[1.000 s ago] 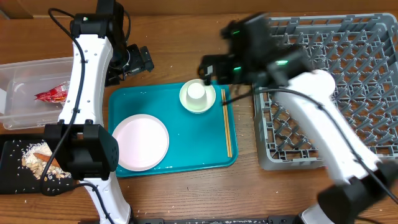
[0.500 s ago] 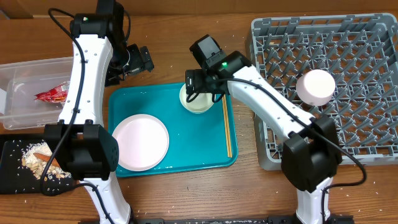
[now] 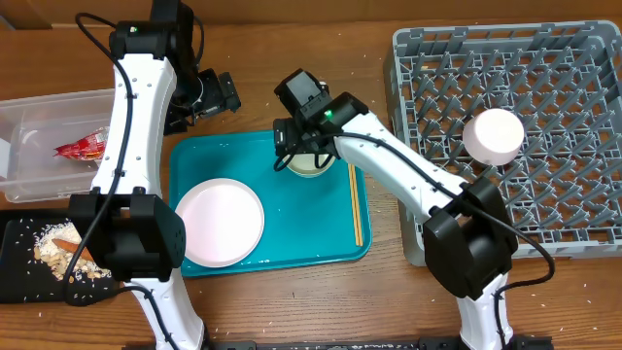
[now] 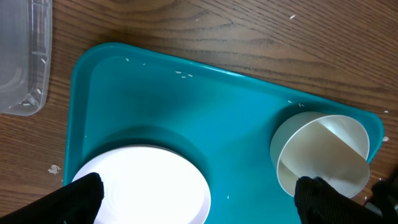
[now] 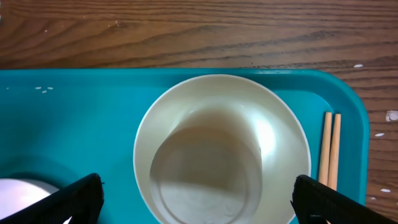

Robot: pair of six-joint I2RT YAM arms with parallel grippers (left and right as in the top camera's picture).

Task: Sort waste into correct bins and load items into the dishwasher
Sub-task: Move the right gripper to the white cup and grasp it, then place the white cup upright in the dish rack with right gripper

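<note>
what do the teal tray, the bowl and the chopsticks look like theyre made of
Teal tray: probably plastic, smooth with a soft sheen and moulded rounded rim. Bowl: off-white, glossy highlights, so glazed ceramic or melamine; unclear which. Chopsticks: wood or bamboo, matte tan, faint grain.

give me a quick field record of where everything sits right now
right gripper: open, above bowl
left gripper: open, nothing held
bowl: on teal tray, cup inside
chopsticks: on teal tray, right of bowl
plate: on teal tray, apart from bowl
dish rack: holds one pale round dish
clear tub: red wrapper inside
black tray: food scraps inside
</note>
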